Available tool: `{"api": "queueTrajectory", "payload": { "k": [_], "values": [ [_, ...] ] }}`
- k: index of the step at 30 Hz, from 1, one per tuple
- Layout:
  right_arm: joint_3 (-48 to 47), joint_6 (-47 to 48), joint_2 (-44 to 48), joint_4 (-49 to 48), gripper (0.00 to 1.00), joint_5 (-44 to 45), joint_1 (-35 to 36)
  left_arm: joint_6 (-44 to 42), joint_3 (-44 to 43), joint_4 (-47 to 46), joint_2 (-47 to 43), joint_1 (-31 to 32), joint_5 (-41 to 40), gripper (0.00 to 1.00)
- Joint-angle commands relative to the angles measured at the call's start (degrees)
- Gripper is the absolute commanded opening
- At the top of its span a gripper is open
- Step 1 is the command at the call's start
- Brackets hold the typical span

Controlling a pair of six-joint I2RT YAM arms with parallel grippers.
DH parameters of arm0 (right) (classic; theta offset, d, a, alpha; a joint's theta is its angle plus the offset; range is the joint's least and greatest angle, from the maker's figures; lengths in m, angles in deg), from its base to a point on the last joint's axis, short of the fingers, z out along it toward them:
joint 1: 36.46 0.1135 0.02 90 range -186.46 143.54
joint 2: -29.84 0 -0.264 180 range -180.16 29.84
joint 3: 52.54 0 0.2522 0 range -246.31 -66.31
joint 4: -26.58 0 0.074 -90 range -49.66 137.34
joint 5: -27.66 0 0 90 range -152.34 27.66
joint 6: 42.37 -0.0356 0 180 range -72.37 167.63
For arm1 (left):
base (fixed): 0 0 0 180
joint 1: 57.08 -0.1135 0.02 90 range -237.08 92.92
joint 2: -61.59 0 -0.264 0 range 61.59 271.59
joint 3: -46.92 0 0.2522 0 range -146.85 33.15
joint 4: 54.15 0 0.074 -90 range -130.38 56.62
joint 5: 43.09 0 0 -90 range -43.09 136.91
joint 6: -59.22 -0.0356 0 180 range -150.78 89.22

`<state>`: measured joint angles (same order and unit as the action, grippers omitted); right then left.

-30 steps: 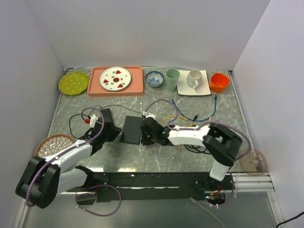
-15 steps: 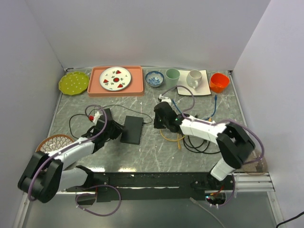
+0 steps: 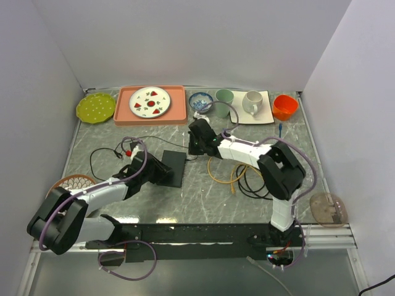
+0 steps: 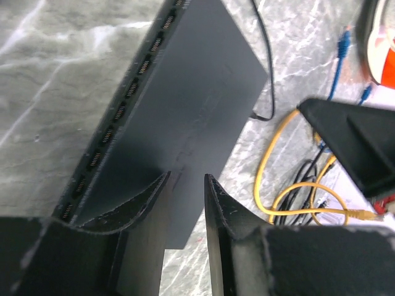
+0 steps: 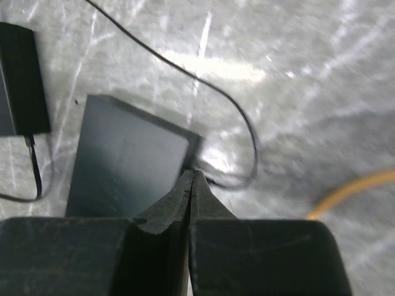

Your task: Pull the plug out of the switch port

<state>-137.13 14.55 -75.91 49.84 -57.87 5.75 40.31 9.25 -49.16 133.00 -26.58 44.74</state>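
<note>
- Your left gripper has slid right over the switch on the marble table, jaws apart.
- Right gripper has swung back beyond its far corner, jaws together.
- Black plug meets the switch's right edge; yellow cable lies right.

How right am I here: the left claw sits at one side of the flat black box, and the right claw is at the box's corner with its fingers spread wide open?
One thing is off. The right gripper is not spread wide: its fingertips are pressed together, as the right wrist view shows. It is at the corner of the switch, and the left gripper is at one side.
</note>
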Motion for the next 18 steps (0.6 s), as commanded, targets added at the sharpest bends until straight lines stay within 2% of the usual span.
{"api": "queueTrajectory", "payload": {
  "k": [1, 8, 18],
  "values": [
    [-5.3, 0.7, -5.6, 2.5, 0.00, -1.5, -0.9, -0.5, 0.4, -0.6, 0.1, 0.3, -0.4, 0.34],
    [-1.3, -0.4, -7.3, -0.2, 0.00, -3.1, -1.3, -1.3, -0.5, 0.0, 2.3, 0.0, -0.4, 0.35],
    [11.1, -3.2, -1.9, -6.6, 0.00, -5.8, -0.5, -1.7, -2.8, -0.3, 7.8, -2.5, 1.5, 0.34]
  ]
}}
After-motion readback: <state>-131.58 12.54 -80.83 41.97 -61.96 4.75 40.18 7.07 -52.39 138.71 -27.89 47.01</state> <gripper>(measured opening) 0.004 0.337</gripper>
